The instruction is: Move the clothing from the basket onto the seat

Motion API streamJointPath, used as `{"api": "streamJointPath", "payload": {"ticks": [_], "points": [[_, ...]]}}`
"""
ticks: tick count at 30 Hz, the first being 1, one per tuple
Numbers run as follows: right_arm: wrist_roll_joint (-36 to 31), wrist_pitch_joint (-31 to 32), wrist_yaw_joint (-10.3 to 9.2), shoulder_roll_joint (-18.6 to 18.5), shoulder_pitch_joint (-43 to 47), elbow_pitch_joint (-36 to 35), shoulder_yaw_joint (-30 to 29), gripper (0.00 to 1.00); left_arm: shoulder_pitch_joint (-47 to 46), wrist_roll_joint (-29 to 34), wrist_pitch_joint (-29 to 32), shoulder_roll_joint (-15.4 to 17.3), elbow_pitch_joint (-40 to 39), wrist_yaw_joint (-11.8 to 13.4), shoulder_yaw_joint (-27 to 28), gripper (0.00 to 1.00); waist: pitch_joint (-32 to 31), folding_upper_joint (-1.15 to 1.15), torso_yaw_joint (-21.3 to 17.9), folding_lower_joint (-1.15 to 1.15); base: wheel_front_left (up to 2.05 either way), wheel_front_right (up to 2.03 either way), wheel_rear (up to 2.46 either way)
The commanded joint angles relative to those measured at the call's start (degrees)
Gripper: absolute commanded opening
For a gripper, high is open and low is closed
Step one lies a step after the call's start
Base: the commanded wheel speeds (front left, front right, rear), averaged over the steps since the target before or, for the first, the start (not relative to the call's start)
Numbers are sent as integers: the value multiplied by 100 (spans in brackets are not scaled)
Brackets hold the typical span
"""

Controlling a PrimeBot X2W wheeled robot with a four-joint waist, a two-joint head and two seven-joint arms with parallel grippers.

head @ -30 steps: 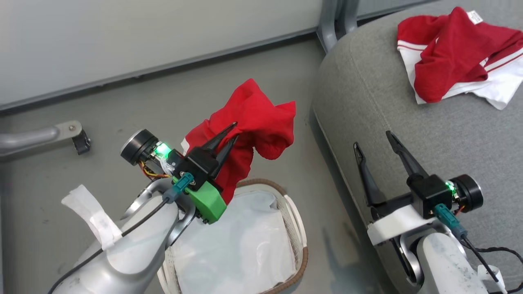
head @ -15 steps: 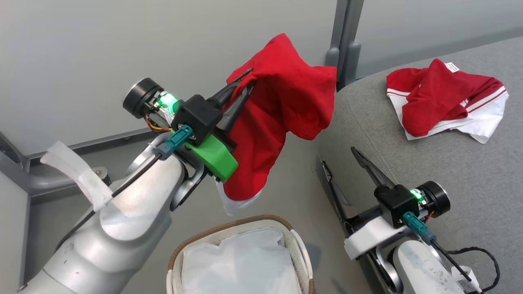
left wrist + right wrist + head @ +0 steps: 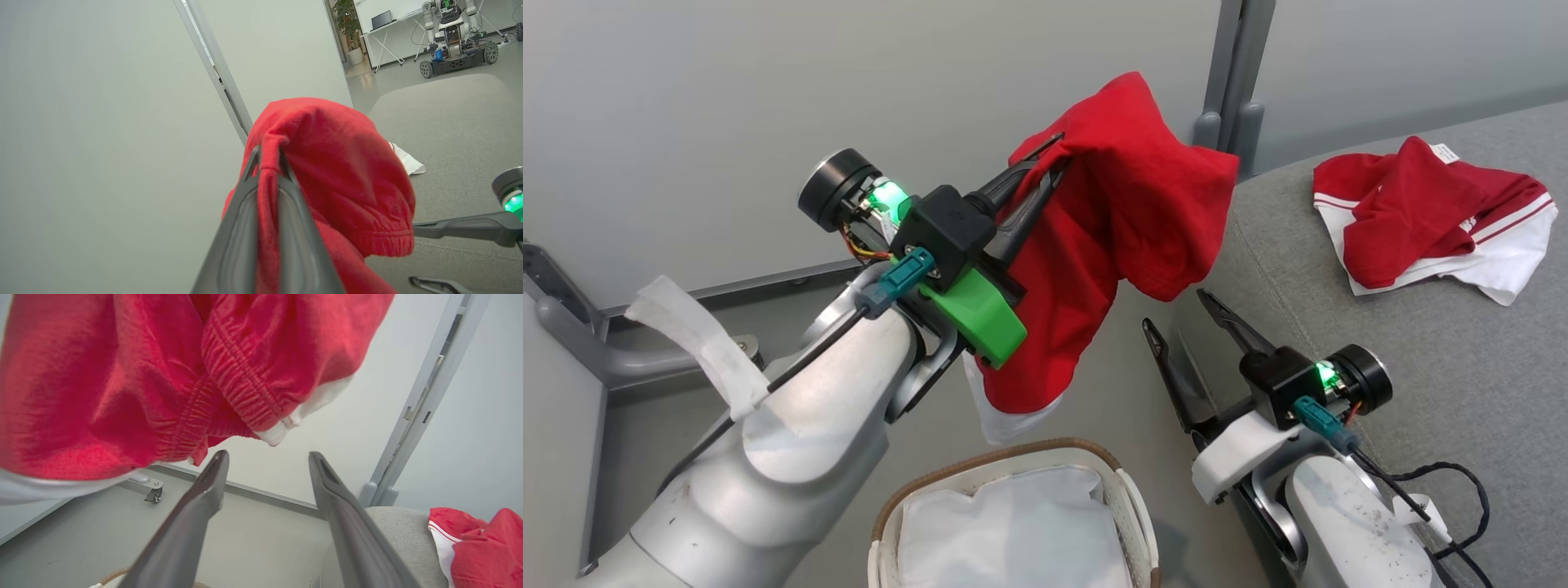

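Observation:
My left gripper (image 3: 1058, 155) is shut on a red garment with white hem trim (image 3: 1111, 237), which hangs in the air above the basket (image 3: 1013, 457) and to the left of the seat (image 3: 1462, 367). In the left wrist view its fingers pinch a fold of that red cloth (image 3: 327, 163). The basket holds just its white cloth liner (image 3: 1005, 531). Another red and white garment (image 3: 1429, 216) lies crumpled on the seat. My right gripper (image 3: 1176, 314) stands open at the seat's left edge, below the hanging garment (image 3: 122, 375), nothing between its fingers.
A pale wall with a grey upright post (image 3: 1233, 73) rises behind the scene. A grey metal frame with a caster (image 3: 621, 359) sits on the floor at left. Far off in the left wrist view stands another wheeled robot (image 3: 453, 36).
The camera has tilted up, so the basket sits lower in the view. My left gripper has carried the red garment up and right toward the seat. The right gripper stays open.

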Motion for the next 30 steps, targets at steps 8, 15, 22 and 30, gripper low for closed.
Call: {"api": "streamJointPath", "payload": {"ticks": [8, 15, 22, 30], "points": [[143, -1, -8, -18, -350, -221, -224, 100, 109, -96, 31, -22, -181, -4, -106, 0, -51, 0, 120, 1, 0, 0, 0], [-15, -1, -8, -17, -333, -975, -518, 100, 294, -129, 24, 54, -260, 51, -164, 0, -69, 0, 150, 1, 0, 0, 0], [-121, -1, -8, -18, -396, -1279, -487, 0, 613, -308, -62, 51, -287, 180, -136, 0, -68, 0, 117, 1, 0, 0, 0], [-234, -1, -9, -19, -380, -1427, -535, 0, 1290, -619, -355, -100, -147, 411, 37, 15, 2, 0, 100, 1, 0, 0, 0]]}}
